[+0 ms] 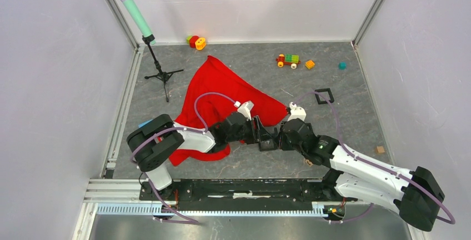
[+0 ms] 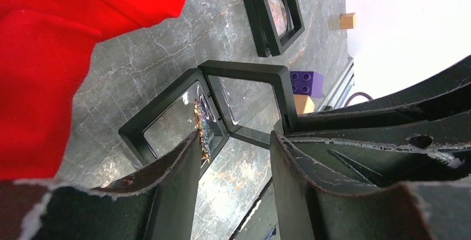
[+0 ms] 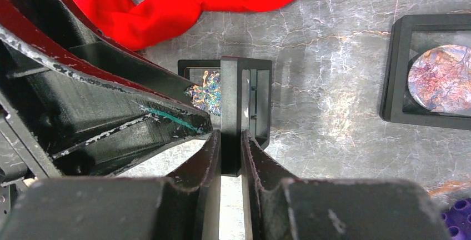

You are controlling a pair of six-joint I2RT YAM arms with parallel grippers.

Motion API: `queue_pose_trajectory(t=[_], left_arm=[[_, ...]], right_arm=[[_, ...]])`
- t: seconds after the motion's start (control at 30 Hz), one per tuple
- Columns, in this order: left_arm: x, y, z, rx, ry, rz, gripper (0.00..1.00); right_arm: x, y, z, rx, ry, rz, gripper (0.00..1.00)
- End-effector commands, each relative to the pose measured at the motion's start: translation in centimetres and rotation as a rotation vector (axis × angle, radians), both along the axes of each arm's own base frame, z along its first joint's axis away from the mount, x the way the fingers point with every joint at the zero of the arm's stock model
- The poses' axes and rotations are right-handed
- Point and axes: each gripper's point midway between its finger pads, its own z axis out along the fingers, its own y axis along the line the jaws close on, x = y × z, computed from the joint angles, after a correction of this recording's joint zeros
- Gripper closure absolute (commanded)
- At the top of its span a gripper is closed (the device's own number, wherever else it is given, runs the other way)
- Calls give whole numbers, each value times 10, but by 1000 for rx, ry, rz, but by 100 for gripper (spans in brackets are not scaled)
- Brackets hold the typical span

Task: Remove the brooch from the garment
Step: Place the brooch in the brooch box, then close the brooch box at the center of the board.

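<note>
The right gripper (image 3: 230, 135) is pinching the standing lid (image 3: 231, 84) of a little black case (image 2: 155, 104) tight between its two fingers. The left gripper (image 2: 236, 140) is closing its half-open fingers, with one fingertip right by the brooch (image 2: 203, 131). The shiny brooch is lying inside the open case, off the red garment (image 1: 222, 93). The garment is lying just beside the case on the grey table (image 1: 333, 68). A second case (image 3: 397, 73) is sitting near.
</note>
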Motion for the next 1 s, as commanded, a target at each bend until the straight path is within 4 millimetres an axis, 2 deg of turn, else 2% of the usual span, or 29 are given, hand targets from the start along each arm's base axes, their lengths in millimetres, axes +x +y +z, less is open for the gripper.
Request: queue_pose_trajectory(t=[0.0, 0.23, 0.37, 0.4, 0.5, 0.57, 0.73, 0.97], left_arm=[[6, 1, 16, 40, -92, -5, 47], [9, 22, 6, 146, -125, 32, 48], [12, 35, 13, 174, -161, 50, 47], [12, 38, 15, 171, -167, 54, 47], [11, 46, 12, 163, -155, 54, 54], [8, 50, 7, 142, -141, 42, 63], [-2, 54, -1, 114, -142, 11, 84], [-5, 49, -16, 134, -111, -20, 87]], right_arm=[[13, 9, 26, 58, -63, -29, 88], [14, 8, 26, 52, -69, -33, 88], [14, 8, 25, 35, -65, -25, 87], [14, 8, 25, 31, -61, -23, 84], [13, 15, 29, 33, -56, 14, 61], [15, 19, 37, 43, -69, 30, 58], [23, 12, 52, 23, -129, 8, 58], [25, -7, 57, -25, -176, -36, 72]])
